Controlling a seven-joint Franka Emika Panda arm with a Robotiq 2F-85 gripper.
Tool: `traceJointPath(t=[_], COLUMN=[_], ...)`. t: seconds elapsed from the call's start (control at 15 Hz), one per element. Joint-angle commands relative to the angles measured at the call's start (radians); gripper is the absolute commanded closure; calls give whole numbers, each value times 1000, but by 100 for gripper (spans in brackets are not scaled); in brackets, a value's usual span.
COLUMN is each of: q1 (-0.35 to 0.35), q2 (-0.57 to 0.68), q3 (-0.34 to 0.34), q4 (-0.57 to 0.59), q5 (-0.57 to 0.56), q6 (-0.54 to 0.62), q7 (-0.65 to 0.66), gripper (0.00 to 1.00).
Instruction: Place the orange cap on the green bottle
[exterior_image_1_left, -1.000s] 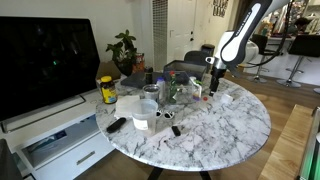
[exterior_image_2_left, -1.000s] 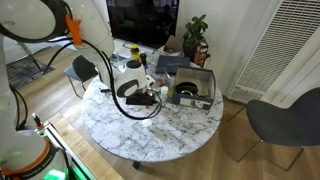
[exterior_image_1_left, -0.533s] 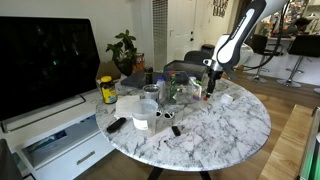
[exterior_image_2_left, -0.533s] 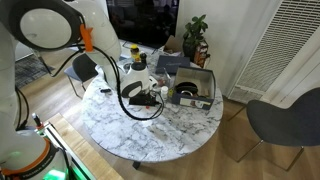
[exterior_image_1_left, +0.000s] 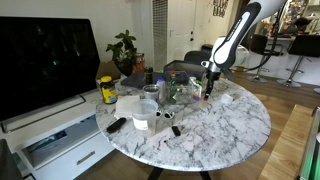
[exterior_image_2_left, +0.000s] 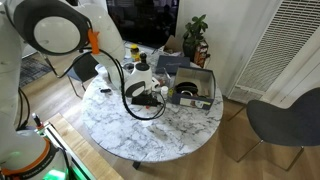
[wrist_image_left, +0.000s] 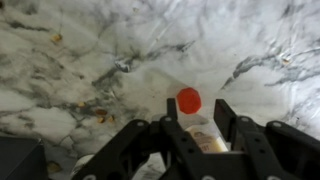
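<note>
In the wrist view the orange cap (wrist_image_left: 188, 99) lies on the marble table (wrist_image_left: 80, 60). My gripper (wrist_image_left: 195, 112) reaches down over it, one finger to each side, still above the cap, with the jaws narrowed. The pads do not press on it. In an exterior view the gripper (exterior_image_1_left: 208, 88) hangs low over the far side of the table. A slim dark bottle (exterior_image_1_left: 164, 87), which looks like the green bottle, stands among the clutter further in.
A yellow jar (exterior_image_1_left: 107, 90) and clear plastic cups (exterior_image_1_left: 149, 104) stand near the table's edge by the big screen (exterior_image_1_left: 45, 60). A dark remote (exterior_image_1_left: 116, 125) lies in front. A black open box (exterior_image_2_left: 192, 90) sits at the table's back, and a grey chair (exterior_image_2_left: 285, 120) stands beyond it.
The jaws have narrowed from wide open above the loose cap. The arm has lowered a little over the same spot.
</note>
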Motion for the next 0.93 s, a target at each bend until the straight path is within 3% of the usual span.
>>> traceJointPath(t=[0.0, 0.87], q1=[2, 60], q2=[25, 69], q3=[-1, -50], q4=[36, 122], q5=[1, 1], q6=[-53, -141], q7=[-5, 11], gripper=[50, 54])
